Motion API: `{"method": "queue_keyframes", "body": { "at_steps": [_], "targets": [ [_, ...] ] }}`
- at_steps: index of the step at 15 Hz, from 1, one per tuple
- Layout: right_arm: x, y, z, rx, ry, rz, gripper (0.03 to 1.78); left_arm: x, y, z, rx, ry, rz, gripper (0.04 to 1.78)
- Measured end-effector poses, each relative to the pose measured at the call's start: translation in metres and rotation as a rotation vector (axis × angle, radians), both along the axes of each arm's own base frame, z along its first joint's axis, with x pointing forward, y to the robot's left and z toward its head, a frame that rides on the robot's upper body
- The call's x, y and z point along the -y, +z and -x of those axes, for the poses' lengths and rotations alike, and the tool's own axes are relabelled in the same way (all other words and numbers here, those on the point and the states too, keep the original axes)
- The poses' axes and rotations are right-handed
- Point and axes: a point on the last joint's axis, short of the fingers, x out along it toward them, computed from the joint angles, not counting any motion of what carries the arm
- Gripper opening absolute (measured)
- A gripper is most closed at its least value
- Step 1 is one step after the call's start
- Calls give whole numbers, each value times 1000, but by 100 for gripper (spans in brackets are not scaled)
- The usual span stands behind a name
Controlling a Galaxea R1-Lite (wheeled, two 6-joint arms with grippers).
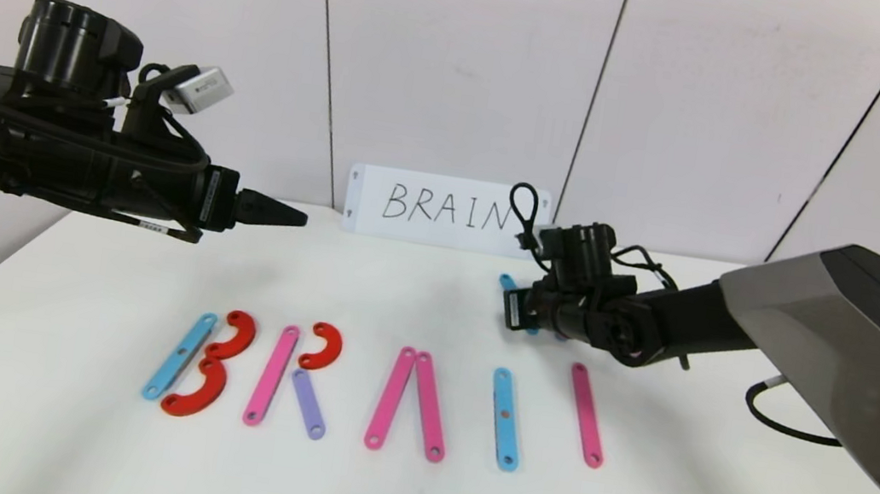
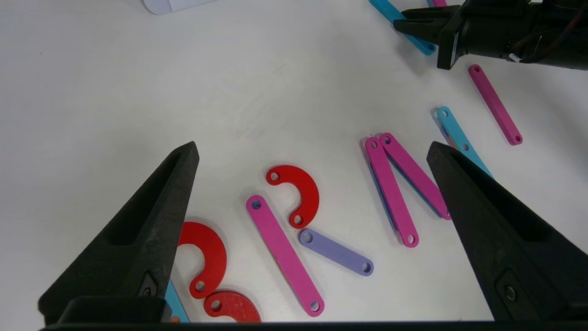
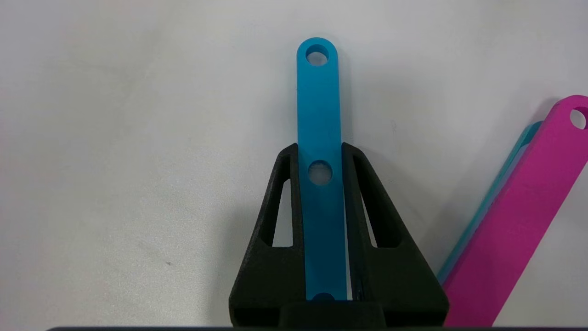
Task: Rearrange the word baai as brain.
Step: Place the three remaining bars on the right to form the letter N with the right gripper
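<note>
The blue bar [image 3: 320,174] you're working is pinched between the right gripper [image 3: 320,151]'s jaws: one jaw on each long edge, tips level with the bar's middle hole, the far half sticking out past them. From the head view it sits on or just off the bench [image 1: 40,398], behind the letter row and just in front of the white BRAIN card [image 1: 445,211]'s right end. Can't tell if it's lifted clear.

Just beside the held bar, on the side away from the card's middle, a pink bar [image 3: 519,216] lies stacked on another blue strip [image 3: 487,216]; only its edge shows.

Letter row, in front of the card, starting well left of the card's left end:
- B: blue bar [image 1: 179,356] plus two red C-curves, upper [image 1: 238,333] and lower [image 1: 200,392], touching each other.
- R: pink bar [image 1: 271,375], red C-curve [image 1: 324,346] at its top, short purple bar [image 1: 309,403] as the leg.
- A: two pink bars [image 1: 410,402] meeting at the top, splayed at the bottom, no crossbar.
- I: single blue bar [image 1: 505,419].
- Then one lone pink bar [image 1: 587,415], the row piece closest to the right gripper.

Left gripper [image 2: 312,151] hangs above the bench over the B/R end of the row, well left of the card, touching nothing. Its jaws are spread wide, nothing between them.
</note>
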Motion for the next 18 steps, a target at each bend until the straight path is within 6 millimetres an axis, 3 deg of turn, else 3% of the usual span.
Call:
{"method": "queue_keyframes", "body": {
  "at_steps": [4, 9, 13, 18],
  "targets": [
    [2, 9, 5, 1, 1, -6, 28, 0, 0, 0, 0, 0, 0, 174],
    [19, 52, 28, 57, -4, -38, 28, 0, 0, 0, 0, 0, 0, 174],
    [51, 75, 68, 42, -22, -40, 28, 0, 1, 1, 3, -1, 1, 174],
    [88, 62, 128, -64, -4, -44, 28, 0, 3, 3, 9, -1, 2, 174]
  ]
}}
